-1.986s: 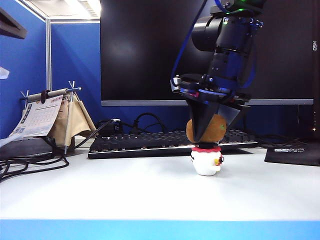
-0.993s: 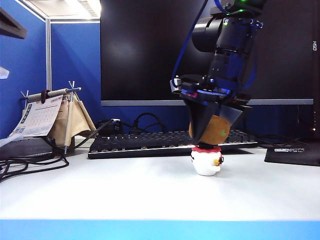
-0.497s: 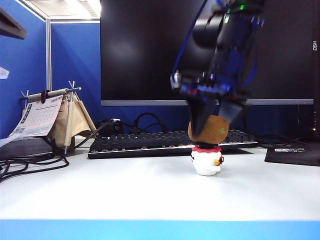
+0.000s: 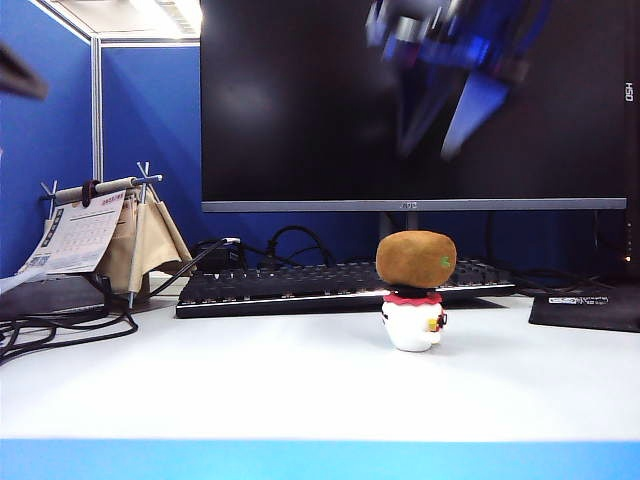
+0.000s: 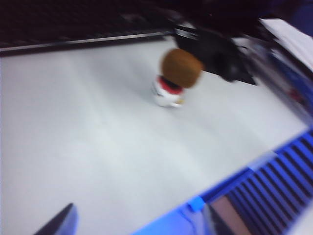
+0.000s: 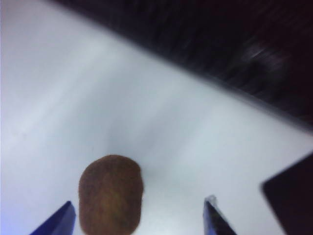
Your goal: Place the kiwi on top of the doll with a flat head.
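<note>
The fuzzy brown kiwi [image 4: 416, 259] lies balanced on the flat top of the small white doll [image 4: 412, 322] with its red frill, near the middle of the white table. My right gripper [image 4: 445, 125] hangs blurred well above it, open, touching nothing. In the right wrist view the kiwi [image 6: 111, 193] shows from above between the spread fingers of the right gripper [image 6: 139, 218], and the doll is hidden beneath it. The left wrist view sees the kiwi [image 5: 181, 67] and doll [image 5: 166, 94] from far off. My left gripper [image 5: 139, 225] is open and empty there.
A black keyboard [image 4: 340, 285] lies just behind the doll, under a large dark monitor [image 4: 300, 100]. A desk calendar stand [image 4: 80, 235] and loose cables [image 4: 60, 325] sit at the left. A black pad [image 4: 590, 305] is at the right; the table's blue front edge [image 4: 320, 460] runs below.
My right gripper has let go of the kiwi and risen quickly away. The kiwi stays on the doll's head.
</note>
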`<state>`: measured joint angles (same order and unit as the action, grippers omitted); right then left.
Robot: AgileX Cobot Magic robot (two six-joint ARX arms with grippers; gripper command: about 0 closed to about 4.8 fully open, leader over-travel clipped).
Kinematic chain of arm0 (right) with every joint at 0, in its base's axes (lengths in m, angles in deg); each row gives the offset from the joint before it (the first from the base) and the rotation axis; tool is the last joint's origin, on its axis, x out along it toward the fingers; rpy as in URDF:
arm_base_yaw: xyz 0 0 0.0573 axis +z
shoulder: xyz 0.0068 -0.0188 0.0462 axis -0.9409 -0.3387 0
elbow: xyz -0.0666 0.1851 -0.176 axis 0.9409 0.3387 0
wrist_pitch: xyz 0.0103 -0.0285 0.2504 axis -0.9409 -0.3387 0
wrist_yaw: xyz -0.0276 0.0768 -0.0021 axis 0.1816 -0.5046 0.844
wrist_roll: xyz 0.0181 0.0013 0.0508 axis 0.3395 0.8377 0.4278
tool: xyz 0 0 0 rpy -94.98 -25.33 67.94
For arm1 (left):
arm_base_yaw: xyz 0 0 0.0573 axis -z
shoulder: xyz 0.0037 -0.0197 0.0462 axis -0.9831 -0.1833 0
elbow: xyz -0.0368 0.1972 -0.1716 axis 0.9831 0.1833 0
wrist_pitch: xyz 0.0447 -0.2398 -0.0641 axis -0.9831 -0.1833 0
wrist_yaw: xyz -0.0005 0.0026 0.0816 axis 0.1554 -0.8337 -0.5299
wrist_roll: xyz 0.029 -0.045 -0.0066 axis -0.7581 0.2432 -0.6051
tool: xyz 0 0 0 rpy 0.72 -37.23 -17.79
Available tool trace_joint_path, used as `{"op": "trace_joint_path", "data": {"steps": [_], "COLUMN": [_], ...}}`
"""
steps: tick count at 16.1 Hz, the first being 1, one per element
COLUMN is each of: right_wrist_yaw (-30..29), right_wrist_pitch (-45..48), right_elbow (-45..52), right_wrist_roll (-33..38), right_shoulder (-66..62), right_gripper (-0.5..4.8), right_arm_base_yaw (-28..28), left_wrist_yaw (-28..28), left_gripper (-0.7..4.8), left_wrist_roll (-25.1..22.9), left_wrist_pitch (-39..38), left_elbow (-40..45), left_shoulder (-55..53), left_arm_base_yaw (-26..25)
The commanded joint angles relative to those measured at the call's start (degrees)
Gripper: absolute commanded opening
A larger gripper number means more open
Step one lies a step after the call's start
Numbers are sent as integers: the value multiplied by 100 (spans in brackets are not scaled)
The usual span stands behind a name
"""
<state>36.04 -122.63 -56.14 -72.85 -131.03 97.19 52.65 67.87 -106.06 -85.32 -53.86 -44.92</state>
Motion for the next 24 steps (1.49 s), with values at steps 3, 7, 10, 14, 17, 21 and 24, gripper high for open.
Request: {"op": "trace_joint_path", "data": {"steps": [3,7,10,14,17,21,24], "right_wrist_yaw": [188,741,813,1189,1147,1150,1117], "right_wrist_pitch": [1281,2798,3228,3427,3373,3309,3320], "right_elbow": [1307,4216,5646,6961,7755,8293,8293], "right_wrist_roll": [855,1486,1989,2122,2124,2122,2103], "right_shoulder": [1814,3980,5353,7182,8463,8837,8771], "right_gripper": [307,248,224,73,-1,-1,-1], "right_arm_base_yaw": [-59,-57,-57,-48,-48,-52,-50], "left_wrist_yaw": [-1193,-2306,-2363,-1403,-984,-944,-949], "left_gripper": [15,-6,-6,-6,-6,-6,-6], "left_wrist_roll": [-48,-50,-92,-122,-289,-387,-387], "left_wrist_pitch": [42,79,376,551,496,424,155], "left_elbow": [4,52,448,1040,1174,1292,1314], "left_shoulder": [-11,-11,-11,-20,-20,-2,-7], "left_arm_base_yaw": [-4,-2,-2,-2,-2,-2,-2]}}
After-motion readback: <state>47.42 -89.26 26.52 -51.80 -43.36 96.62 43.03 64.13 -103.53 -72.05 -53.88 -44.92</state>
